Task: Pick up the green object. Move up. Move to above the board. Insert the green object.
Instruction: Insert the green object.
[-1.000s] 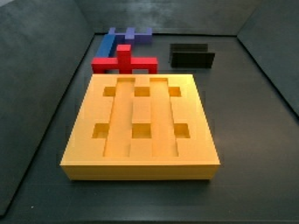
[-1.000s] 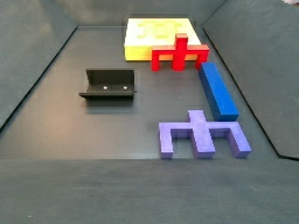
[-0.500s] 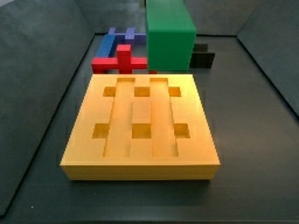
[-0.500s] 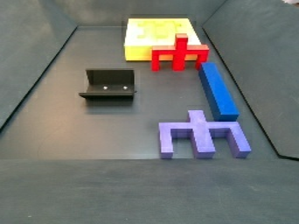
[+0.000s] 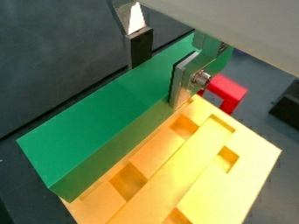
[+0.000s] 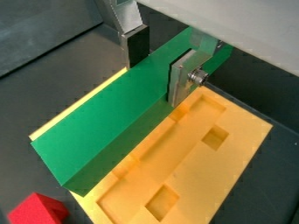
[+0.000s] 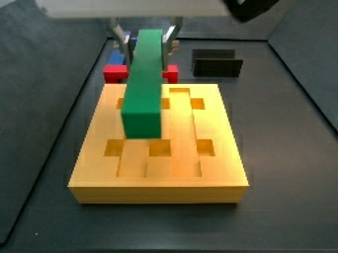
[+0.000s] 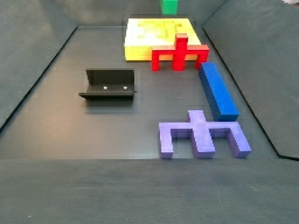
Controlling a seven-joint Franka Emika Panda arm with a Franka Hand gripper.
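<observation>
The green object (image 7: 145, 84), a long plain green bar, hangs lengthwise just above the board (image 7: 158, 186), a thick yellow-orange slab with grooves and square holes. My gripper (image 7: 148, 42) is shut on the bar's middle. In both wrist views the fingers (image 5: 184, 77) (image 6: 184, 77) press the bar's (image 5: 105, 122) (image 6: 111, 122) two long faces, with the board (image 5: 251, 153) (image 6: 251, 131) below. In a side view only the bar's green tip (image 8: 170, 6) shows above the board (image 8: 142, 45).
A red cross-shaped block (image 8: 179, 52) (image 7: 117, 72) lies at the board's far end. A blue bar (image 8: 218, 90) and a purple comb-shaped piece (image 8: 202, 134) lie beyond it. The black fixture (image 8: 108, 84) (image 7: 216, 62) stands off to one side.
The gripper and green bar entered the side view from above and have come down; the bar now lies lengthwise low over the board. The other pieces have not moved.
</observation>
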